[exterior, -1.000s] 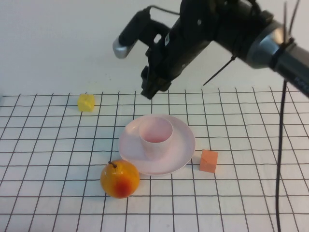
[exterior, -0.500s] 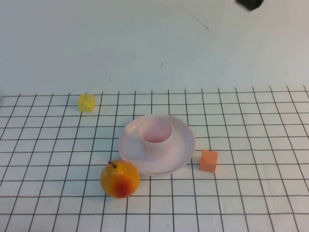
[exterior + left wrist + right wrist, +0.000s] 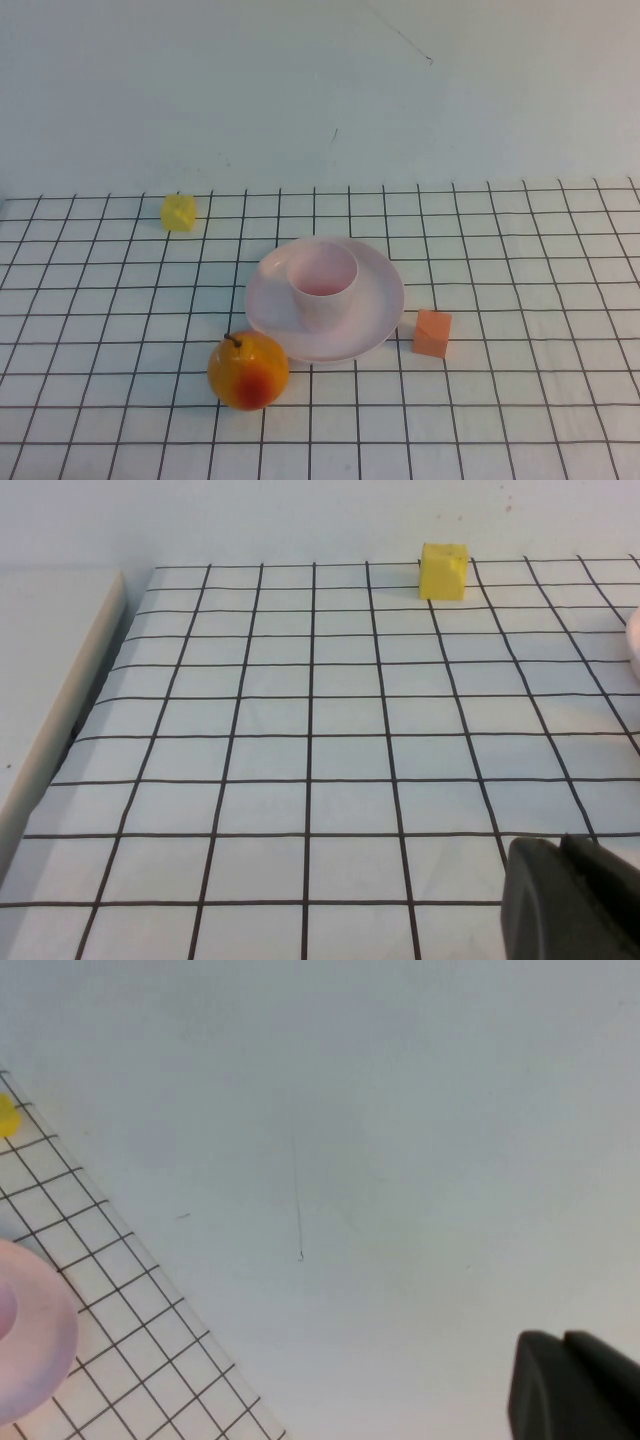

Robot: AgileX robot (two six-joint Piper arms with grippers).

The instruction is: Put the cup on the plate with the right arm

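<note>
The pale pink cup (image 3: 323, 282) stands upright on the pale pink-white plate (image 3: 377, 316) near the middle of the gridded mat. Neither arm shows in the high view. My right gripper (image 3: 562, 1342) shows only in the right wrist view, shut and empty, facing the plain wall, with the plate's edge (image 3: 35, 1345) far off to one side. My left gripper (image 3: 560, 843) shows only in the left wrist view, shut and empty, low over the mat's left part.
An orange-yellow fruit (image 3: 248, 369) lies at the plate's front left. An orange cube (image 3: 433, 333) sits right of the plate. A small yellow block (image 3: 178, 212) lies at the back left, also in the left wrist view (image 3: 444, 571). The mat's left edge (image 3: 95, 670) shows there.
The right arm, above the cup and plate a second ago, has lifted up and right out of the high view. The cup and plate have not moved.
</note>
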